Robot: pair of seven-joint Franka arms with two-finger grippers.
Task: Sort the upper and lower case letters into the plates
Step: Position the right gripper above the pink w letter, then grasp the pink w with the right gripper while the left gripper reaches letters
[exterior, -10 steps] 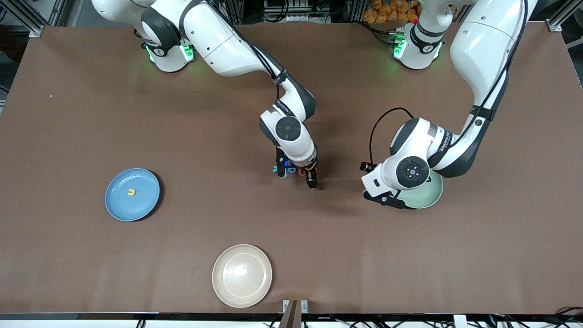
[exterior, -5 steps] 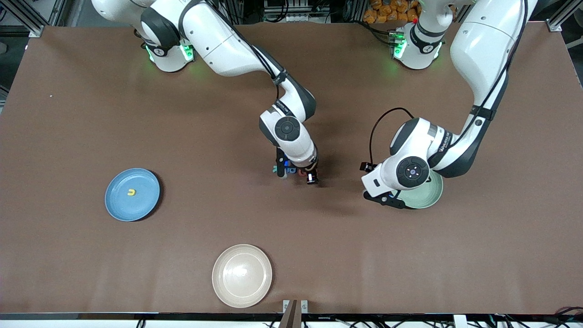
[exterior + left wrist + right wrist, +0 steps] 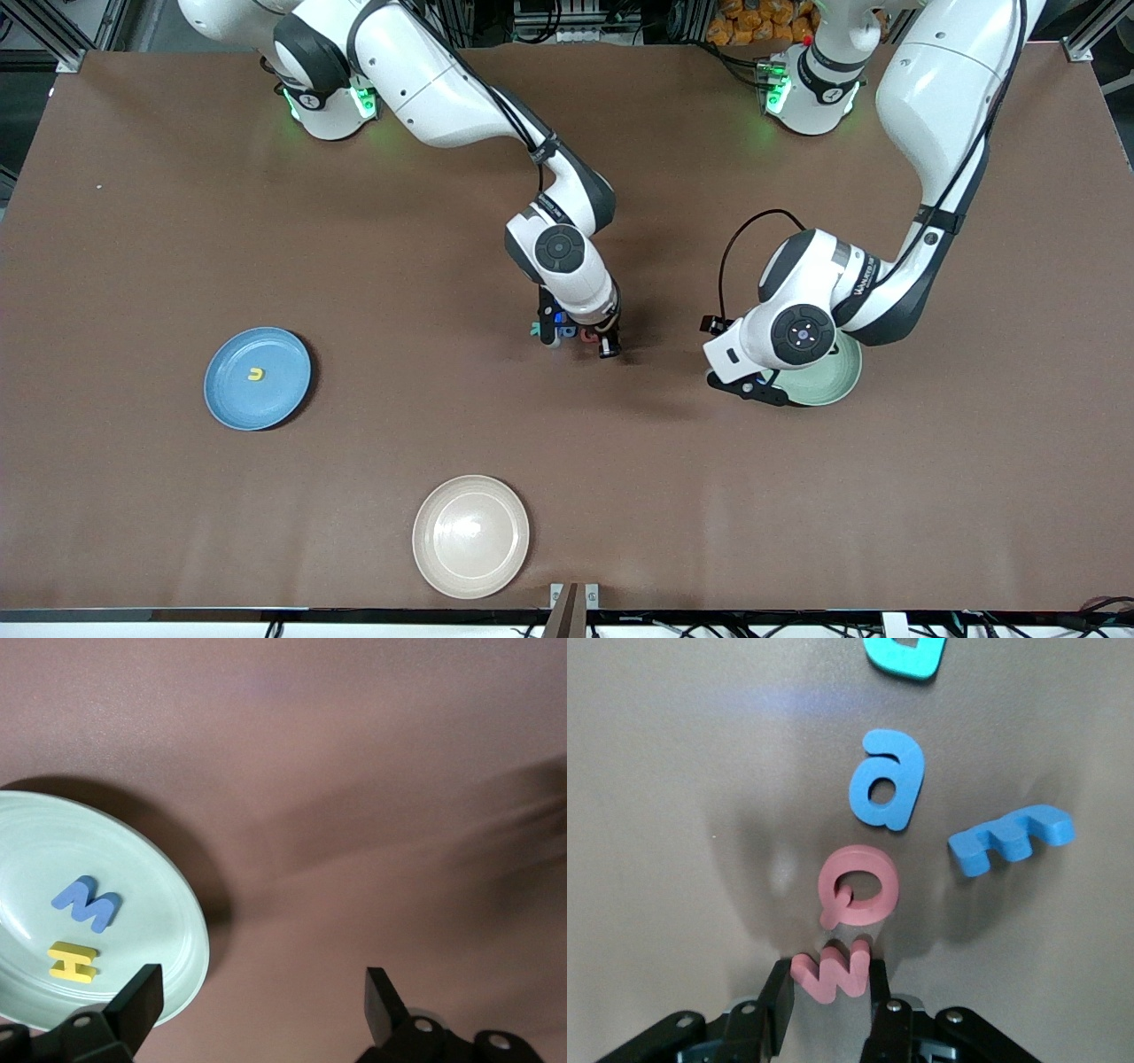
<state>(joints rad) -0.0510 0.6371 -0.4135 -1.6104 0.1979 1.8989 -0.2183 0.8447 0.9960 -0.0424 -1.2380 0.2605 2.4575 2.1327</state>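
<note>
Between our right gripper (image 3: 828, 992) fingers sits the pink w (image 3: 831, 970), just short of the pink Q (image 3: 858, 886); lifting may drag it. Our left gripper (image 3: 257, 1005) waits open beside the green plate (image 3: 182, 930).

Pink w (image 3: 833, 973); blue a (image 3: 887, 780); mint-green plate (image 3: 182, 930) — brown table (image 3: 177, 221).

the brown table covering (image 3: 177, 221) looks matt and smooth. the thick pink, blue and teal letters (image 3: 873, 784) look like soft matt foam. the pale mint green round plate (image 3: 177, 930) has a smooth, slightly glossy surface, like the light blue round plate (image 3: 283, 390) and the cream-beige round plate (image 3: 469, 567).
</note>
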